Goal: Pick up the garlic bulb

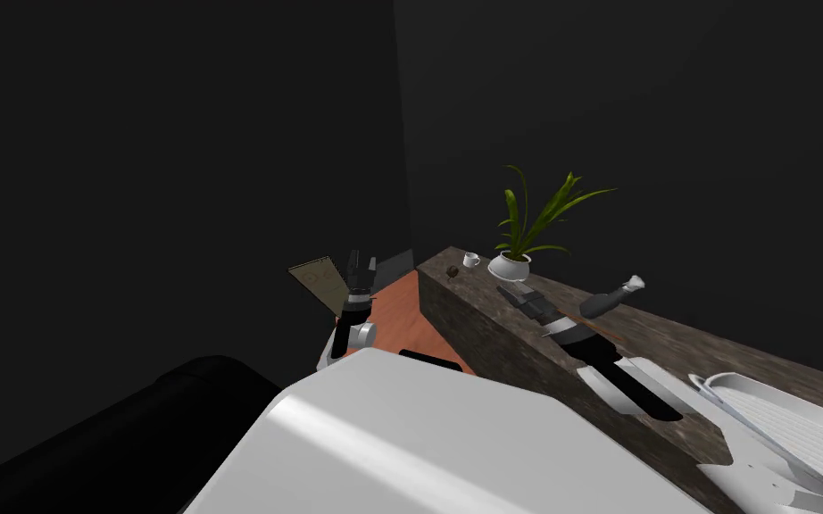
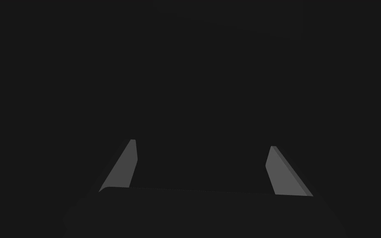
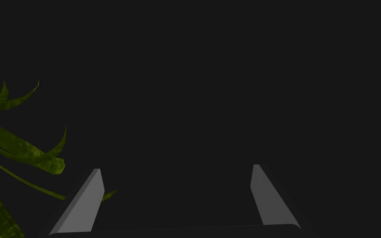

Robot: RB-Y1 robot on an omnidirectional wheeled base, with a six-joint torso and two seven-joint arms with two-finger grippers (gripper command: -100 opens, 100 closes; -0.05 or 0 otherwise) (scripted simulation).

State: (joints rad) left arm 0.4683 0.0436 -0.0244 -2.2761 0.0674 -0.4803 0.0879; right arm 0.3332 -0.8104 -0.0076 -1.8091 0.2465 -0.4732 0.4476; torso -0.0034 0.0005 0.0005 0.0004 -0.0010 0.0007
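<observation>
The head view shows the long dark mottled counter (image 1: 490,330), which runs off to the right. A white slatted rack (image 1: 785,428) lies on its near right part and is cut off by the frame's corner. Beside the counter's left end there is an orange-brown surface (image 1: 401,321), and the left arm rises over it.

A green plant (image 1: 535,214) in a white pot (image 1: 510,265) stands on the counter. The right wrist view catches its leaves (image 3: 20,148) close beside 1 finger, without the pot.

In the head view the right gripper (image 1: 519,296) hangs over the counter next to the pot. The left gripper (image 1: 362,259) points up and away from the counter. The spread of the fingers reads clearly in the wrist views. The right gripper (image 3: 177,166) has its 2 fingers standing wide apart with nothing between them. The left gripper (image 2: 202,142) is the same, against a flat dark surface.

A small white cup (image 1: 470,260) sits near the counter's left end. Just beside it is a tiny brownish lump (image 1: 453,273), which I take to be the garlic bulb, though it is too small to make out. It lies apart from both grippers.

A dark grey shape with a white tip (image 1: 619,296) shows by the right arm. I cannot tell what it is.
</observation>
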